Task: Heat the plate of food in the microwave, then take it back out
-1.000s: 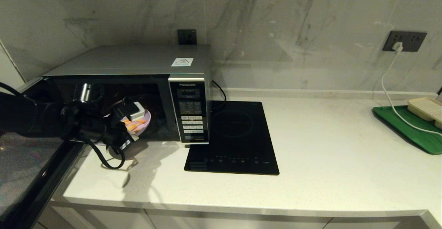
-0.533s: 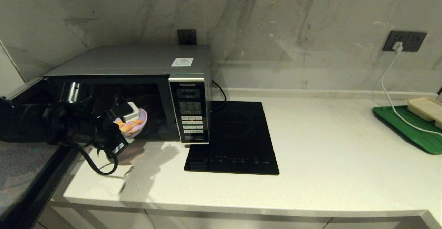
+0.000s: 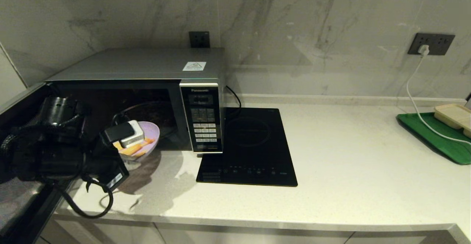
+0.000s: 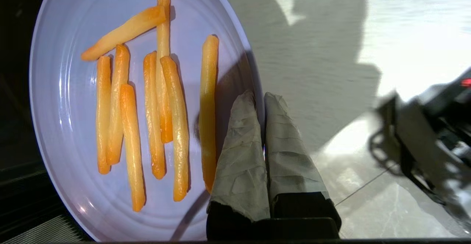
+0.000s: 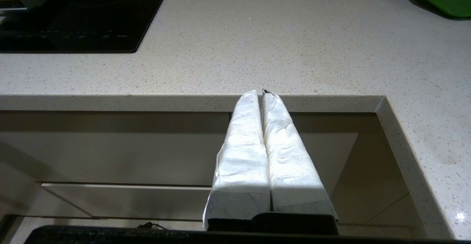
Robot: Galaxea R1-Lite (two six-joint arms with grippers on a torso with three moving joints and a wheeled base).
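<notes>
The lilac plate of food [image 3: 152, 131] with several orange-yellow fries [image 3: 134, 149] hangs tilted just in front of the open mouth of the silver microwave [image 3: 147, 65], above the counter. My left gripper [image 3: 127, 137] is shut on its near rim. In the left wrist view the taped fingers [image 4: 239, 152] pinch the plate [image 4: 66, 89] at its edge, one above and one below, with the fries [image 4: 154, 108] lying beside them. My right gripper [image 5: 262, 93] is shut and empty, parked below the counter's front edge, out of the head view.
The microwave's door [image 3: 22, 200] stands swung open at the far left, under my left arm. A black induction cooktop [image 3: 250, 148] lies right of the microwave. A green tray [image 3: 434, 137] with a beige tray [image 3: 454, 115] and a white cable [image 3: 415, 93] sit far right.
My left arm has drawn back toward the front and left, carrying the plate from inside the microwave cavity out over the counter. The right arm has not moved.
</notes>
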